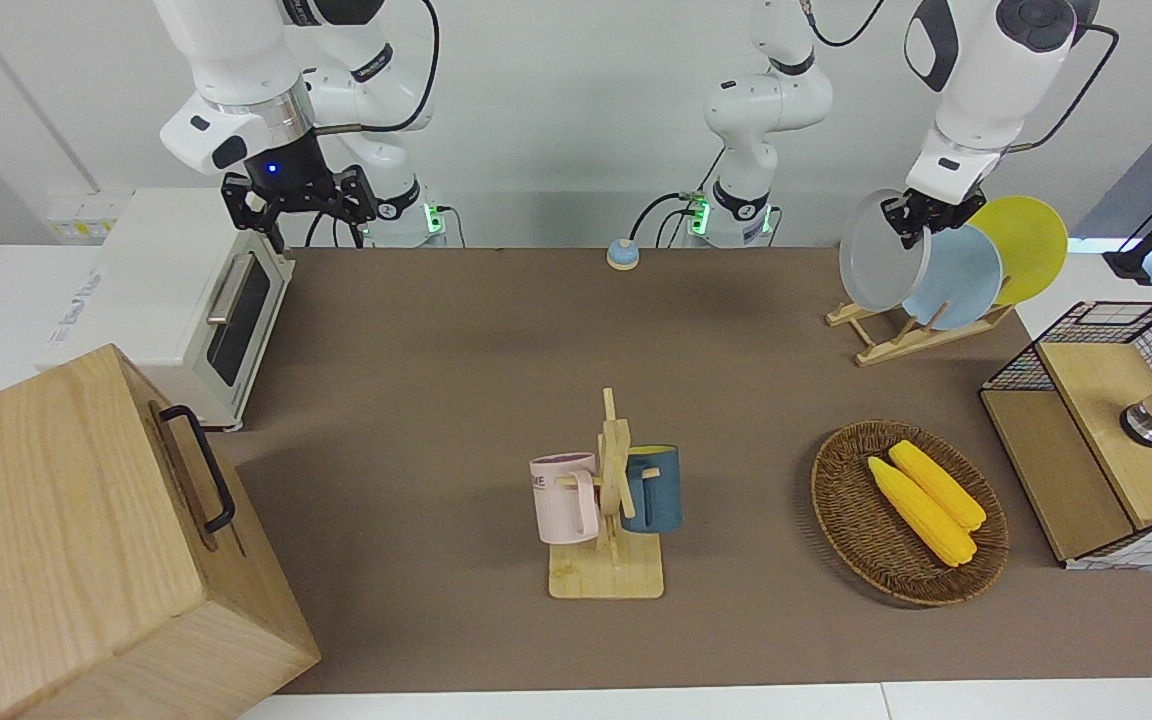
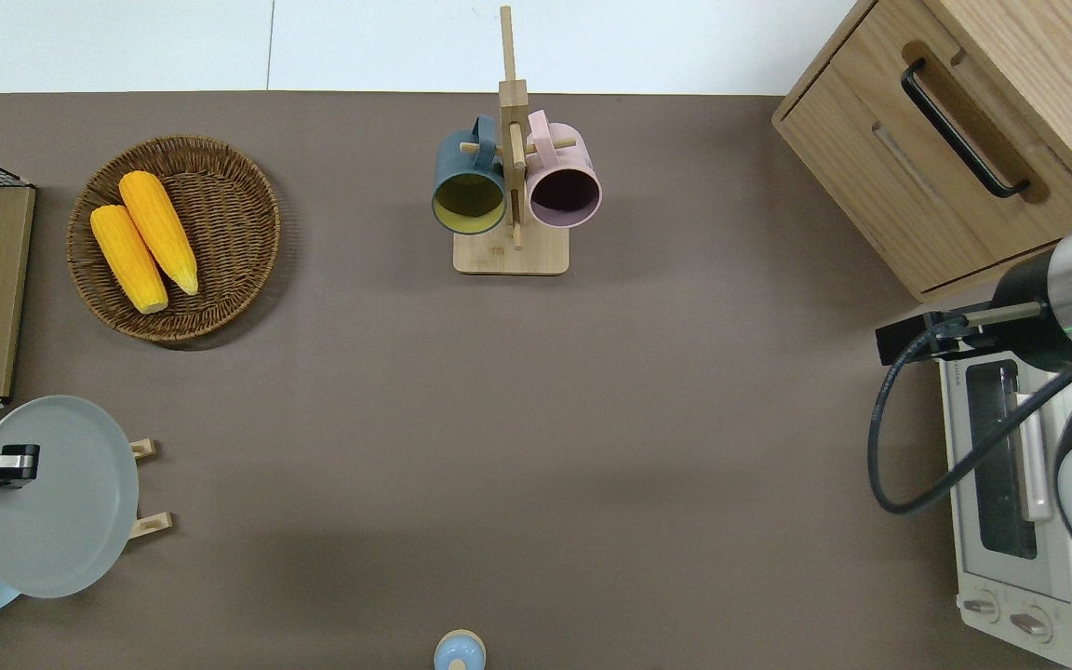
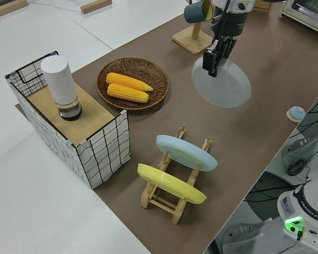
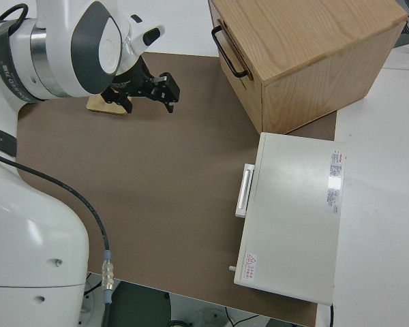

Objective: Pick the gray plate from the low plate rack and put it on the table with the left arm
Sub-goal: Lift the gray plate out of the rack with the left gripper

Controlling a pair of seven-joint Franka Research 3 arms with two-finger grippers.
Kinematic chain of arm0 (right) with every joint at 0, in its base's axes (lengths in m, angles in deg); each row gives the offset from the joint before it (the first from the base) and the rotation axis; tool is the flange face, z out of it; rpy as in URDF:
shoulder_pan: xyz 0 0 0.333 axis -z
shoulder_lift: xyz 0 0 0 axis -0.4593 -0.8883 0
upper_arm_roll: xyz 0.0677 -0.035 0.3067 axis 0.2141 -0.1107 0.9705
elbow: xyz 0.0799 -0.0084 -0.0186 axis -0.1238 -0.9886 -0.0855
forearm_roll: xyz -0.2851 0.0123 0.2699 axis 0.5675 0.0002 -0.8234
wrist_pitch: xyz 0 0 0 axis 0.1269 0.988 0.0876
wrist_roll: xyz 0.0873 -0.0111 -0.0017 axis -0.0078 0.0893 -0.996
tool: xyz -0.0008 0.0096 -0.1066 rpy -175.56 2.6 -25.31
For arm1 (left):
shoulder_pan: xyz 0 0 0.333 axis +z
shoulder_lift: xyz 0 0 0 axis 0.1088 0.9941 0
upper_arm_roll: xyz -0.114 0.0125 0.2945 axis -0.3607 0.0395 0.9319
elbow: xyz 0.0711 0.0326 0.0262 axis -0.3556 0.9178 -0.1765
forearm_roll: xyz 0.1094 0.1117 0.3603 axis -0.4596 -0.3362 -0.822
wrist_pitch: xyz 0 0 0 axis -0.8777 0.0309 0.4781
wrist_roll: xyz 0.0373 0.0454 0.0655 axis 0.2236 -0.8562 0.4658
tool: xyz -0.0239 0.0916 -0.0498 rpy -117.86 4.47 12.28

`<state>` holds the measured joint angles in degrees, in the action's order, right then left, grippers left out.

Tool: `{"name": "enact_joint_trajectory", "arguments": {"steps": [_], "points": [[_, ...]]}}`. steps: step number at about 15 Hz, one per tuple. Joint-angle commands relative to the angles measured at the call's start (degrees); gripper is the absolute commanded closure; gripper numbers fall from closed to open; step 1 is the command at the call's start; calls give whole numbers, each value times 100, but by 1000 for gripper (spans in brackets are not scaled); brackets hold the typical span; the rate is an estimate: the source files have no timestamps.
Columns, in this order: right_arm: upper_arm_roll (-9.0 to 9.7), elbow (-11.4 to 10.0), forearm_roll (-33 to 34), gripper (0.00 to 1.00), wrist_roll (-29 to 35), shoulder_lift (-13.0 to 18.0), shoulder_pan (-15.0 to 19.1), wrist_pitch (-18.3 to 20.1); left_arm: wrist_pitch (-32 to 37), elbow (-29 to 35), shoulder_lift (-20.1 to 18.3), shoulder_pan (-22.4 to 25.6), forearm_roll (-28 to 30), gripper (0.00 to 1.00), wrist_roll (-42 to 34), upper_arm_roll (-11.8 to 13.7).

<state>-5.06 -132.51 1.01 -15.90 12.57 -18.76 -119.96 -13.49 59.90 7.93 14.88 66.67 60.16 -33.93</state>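
My left gripper (image 1: 921,215) is shut on the upper rim of the gray plate (image 1: 871,265) and holds it tilted in the air, clear of the low plate rack (image 1: 896,338). In the overhead view the gray plate (image 2: 61,512) covers most of the rack (image 2: 151,524), at the left arm's end of the table (image 1: 456,380). The left side view shows the gripper (image 3: 212,61), the plate (image 3: 225,84) and the rack (image 3: 172,197). My right arm is parked, its gripper (image 1: 298,205) open and empty.
A light blue plate (image 1: 966,280) and a yellow plate (image 1: 1031,245) still stand in the rack. A wicker basket (image 1: 841,500) with two corn cobs, a mug stand (image 1: 611,500), a wire-sided box (image 1: 1096,440), a toaster oven (image 1: 186,300), a wooden cabinet (image 1: 66,540) and a small blue bell (image 1: 622,254) are on or beside the table.
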Motion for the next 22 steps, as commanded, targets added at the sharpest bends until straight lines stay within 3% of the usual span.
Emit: {"name": "enact_joint_trajectory", "arguments": {"steps": [1, 13, 19, 22], "points": [[107, 53, 9, 17, 75, 15, 117, 85, 226, -192, 24, 16, 584, 1000, 104, 51], [107, 53, 9, 17, 75, 15, 117, 85, 200, -26, 183, 69, 2545, 1000, 227, 68], [107, 53, 9, 17, 75, 15, 117, 85, -2, 264, 402, 182, 3116, 1000, -404, 86], [107, 53, 9, 17, 75, 15, 117, 85, -169, 632, 402, 463, 3301, 1000, -1115, 121]]}}
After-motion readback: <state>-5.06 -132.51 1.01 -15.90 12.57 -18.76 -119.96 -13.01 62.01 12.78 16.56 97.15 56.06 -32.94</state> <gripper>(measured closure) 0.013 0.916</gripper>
